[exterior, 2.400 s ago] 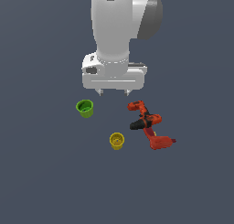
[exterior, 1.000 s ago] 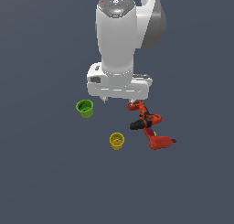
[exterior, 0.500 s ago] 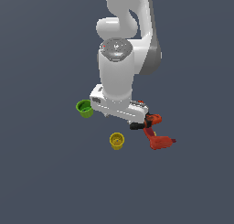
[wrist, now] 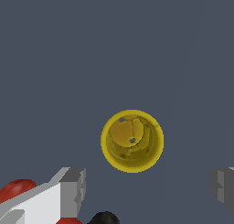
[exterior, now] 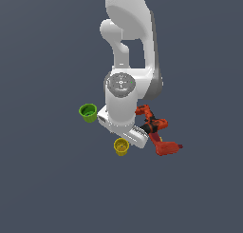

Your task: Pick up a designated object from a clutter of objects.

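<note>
The yellow cup (exterior: 121, 146) stands upright on the dark floor, its round rim open upward. In the wrist view the yellow cup (wrist: 132, 141) lies just ahead of the line between my two grey fingertips (wrist: 73, 189). My gripper (wrist: 148, 189) is open and empty, its jaws set wide apart. In the exterior view the gripper (exterior: 124, 132) hangs low, right above and behind the cup, with its fingertips hidden by the hand. The green cup (exterior: 88, 112) stands to the exterior view's left. The red-and-black power drill (exterior: 156, 131) lies to the exterior view's right, partly hidden by the arm.
The drill's red and black parts (wrist: 18, 191) show next to one finger in the wrist view. The white arm (exterior: 129, 46) rises behind the objects. The floor (exterior: 47, 179) is a flat dark grey.
The arm has bent forward and the hand has come down from above the green cup and drill to just over the yellow cup. The objects have not moved.
</note>
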`<state>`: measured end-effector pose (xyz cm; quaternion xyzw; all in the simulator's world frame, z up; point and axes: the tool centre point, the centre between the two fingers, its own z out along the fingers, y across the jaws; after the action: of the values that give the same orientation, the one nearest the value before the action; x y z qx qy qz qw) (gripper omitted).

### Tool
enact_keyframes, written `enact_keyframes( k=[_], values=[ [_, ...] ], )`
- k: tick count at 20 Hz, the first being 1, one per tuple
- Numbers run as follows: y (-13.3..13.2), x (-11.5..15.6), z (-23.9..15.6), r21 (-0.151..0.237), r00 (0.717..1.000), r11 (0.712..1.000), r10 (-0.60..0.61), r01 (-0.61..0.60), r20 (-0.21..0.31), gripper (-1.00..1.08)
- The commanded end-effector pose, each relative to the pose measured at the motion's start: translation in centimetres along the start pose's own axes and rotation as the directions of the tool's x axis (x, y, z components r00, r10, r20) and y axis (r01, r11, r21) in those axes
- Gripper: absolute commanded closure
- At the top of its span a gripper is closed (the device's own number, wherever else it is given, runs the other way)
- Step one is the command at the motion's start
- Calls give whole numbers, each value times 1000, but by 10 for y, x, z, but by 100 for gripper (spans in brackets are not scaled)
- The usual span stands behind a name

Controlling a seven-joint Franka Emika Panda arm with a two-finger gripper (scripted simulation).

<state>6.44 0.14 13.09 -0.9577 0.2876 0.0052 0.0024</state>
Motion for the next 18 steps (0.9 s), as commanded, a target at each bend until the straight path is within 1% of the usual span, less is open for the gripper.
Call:
enact_keyframes(
  k=[1,8,14,18],
  values=[
    [-1,4,13,0,999,999,41,-41,-5,-92],
    [-3,8,32,0,995,995,102,-102,-11,-92],
    [-3,8,35,-1,995,995,104,-104,-10,-92],
    [-3,8,47,-1,994,994,105,-105,-11,-92]
  ],
)
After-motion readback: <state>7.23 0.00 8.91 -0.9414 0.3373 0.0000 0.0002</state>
